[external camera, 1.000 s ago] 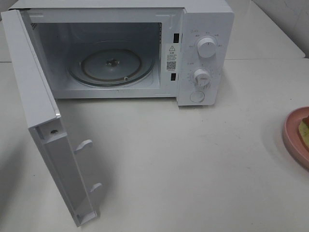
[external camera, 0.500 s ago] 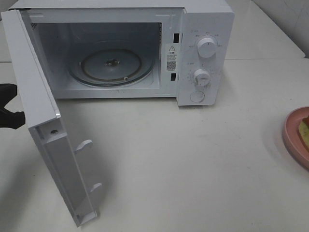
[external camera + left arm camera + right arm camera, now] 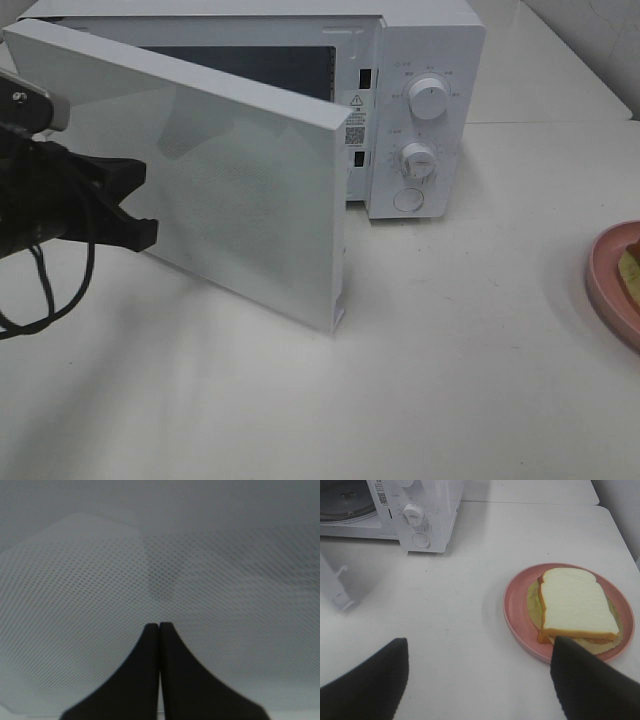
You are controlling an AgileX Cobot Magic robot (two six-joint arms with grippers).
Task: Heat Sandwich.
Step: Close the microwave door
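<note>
The sandwich (image 3: 575, 602) of white bread with a brown crust lies on a pink plate (image 3: 517, 610). In the high view only the plate's edge (image 3: 605, 275) and a bit of sandwich (image 3: 630, 265) show at the far right. My right gripper (image 3: 480, 650) is open and empty, hovering over the table in front of the plate. The white microwave (image 3: 420, 100) stands at the back with its door (image 3: 230, 200) half swung. My left gripper (image 3: 135, 205) is against the door's outer face. In the left wrist view its fingertips (image 3: 159, 627) are together, on the door's mesh.
Two knobs (image 3: 428, 98) (image 3: 417, 160) and a round button (image 3: 407, 199) are on the microwave's right panel. The microwave also shows in the right wrist view (image 3: 427, 510). The door's free edge (image 3: 336, 300) juts out over the white table. A cable hangs from the left arm (image 3: 40, 290).
The door has swung from wide open to about half closed. My left gripper came in from the left edge and now rests against the door's outer face. Plate and sandwich are unmoved.
</note>
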